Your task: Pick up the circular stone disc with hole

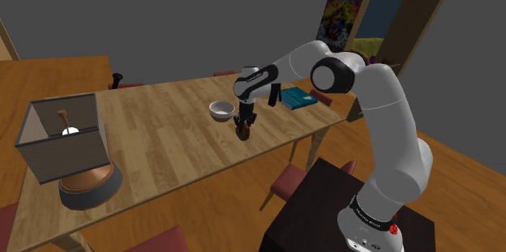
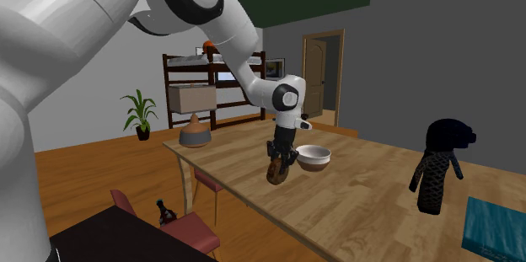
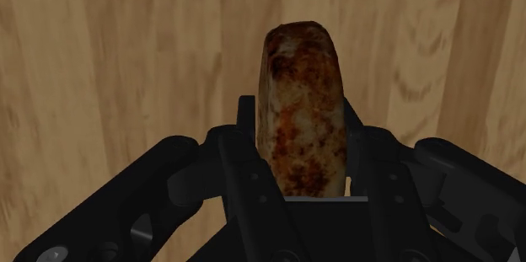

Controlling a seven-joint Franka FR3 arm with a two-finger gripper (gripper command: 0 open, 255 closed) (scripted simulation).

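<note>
The disc is a mottled brown and cream stone ring, seen edge-on in the wrist view, clasped between my two black fingers. In the shoulder view my gripper points down over the wooden table with the disc at its tip, beside a white bowl. The second exterior view shows the disc hanging upright just above the tabletop, with the gripper shut on it.
A blue book lies near the table's far corner, and a dark figure stands on the table. A lamp with a box-shaped shade on a round base sits at the shoulder view's left. Red chairs stand around the table.
</note>
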